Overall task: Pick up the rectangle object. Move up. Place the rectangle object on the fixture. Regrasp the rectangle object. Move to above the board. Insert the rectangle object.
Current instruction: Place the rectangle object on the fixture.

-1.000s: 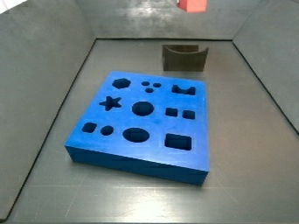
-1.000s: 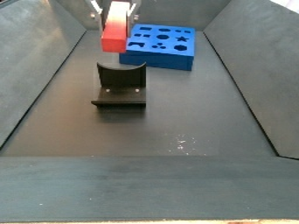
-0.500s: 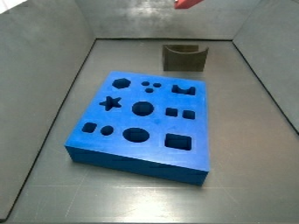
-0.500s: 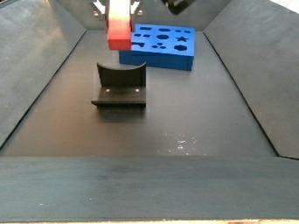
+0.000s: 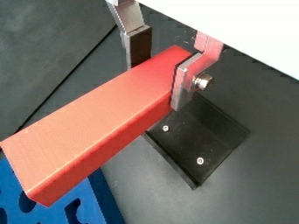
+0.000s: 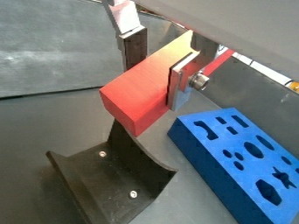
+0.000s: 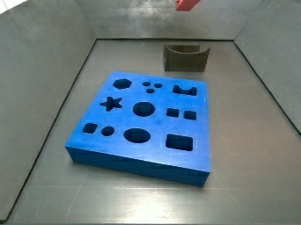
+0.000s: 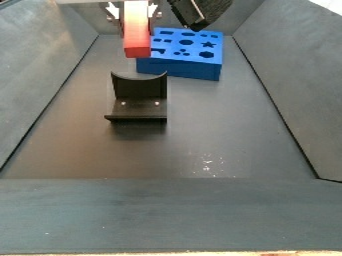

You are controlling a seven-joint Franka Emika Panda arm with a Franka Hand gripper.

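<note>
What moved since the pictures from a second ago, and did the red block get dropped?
The gripper turned the rectangle object a little, staying at about the same height. It was not dropped; the fingers stay shut on it. The fixture and the board stayed put.

The gripper [image 5: 163, 61] is hanging high above the floor, its two flat silver fingers [image 6: 184, 77] clamping one end of the rectangle object [image 5: 100, 122], which is sticking out lengthwise from between the pads in both wrist views.
</note>
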